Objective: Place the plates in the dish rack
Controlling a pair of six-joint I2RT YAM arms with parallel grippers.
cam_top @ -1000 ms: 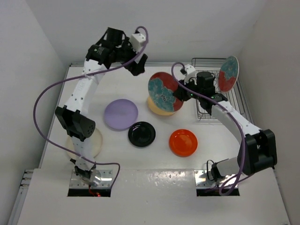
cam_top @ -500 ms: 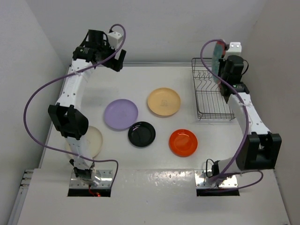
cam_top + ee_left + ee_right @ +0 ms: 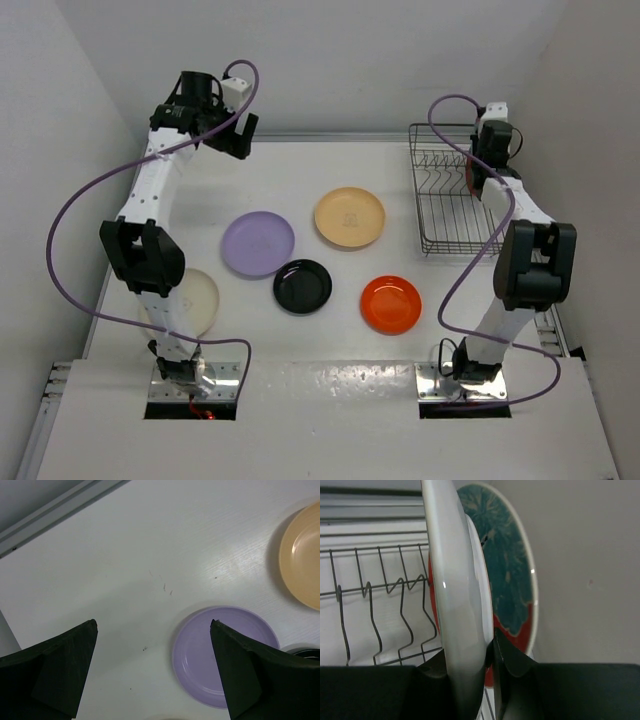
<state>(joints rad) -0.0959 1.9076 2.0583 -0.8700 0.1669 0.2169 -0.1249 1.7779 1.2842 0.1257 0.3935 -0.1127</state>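
My right gripper (image 3: pixel 470 650) is shut on a red plate with teal flowers (image 3: pixel 460 580), which I see edge-on with its pale back towards me. It stands upright at the far end of the dish rack (image 3: pixel 450 205), next to the second red flowered plate (image 3: pixel 507 560). In the top view my right gripper (image 3: pixel 478 168) hides both plates. My left gripper (image 3: pixel 153 625) is open and empty, high above the far left of the table (image 3: pixel 240 135). Flat on the table lie the lavender plate (image 3: pixel 258 244), pale yellow plate (image 3: pixel 349 217), black plate (image 3: pixel 302 286) and orange plate (image 3: pixel 391 304).
The cream-white plate (image 3: pixel 198 298) lies at the near left, partly behind the left arm. The rack's tines (image 3: pixel 375 595) are bare on the near side of the held plate. Walls close in behind the table and to the right of the rack.
My right arm carried the flowered plate from above the table's middle to the rack's far end and lowered it beside the other one. My left arm swung back to the left.
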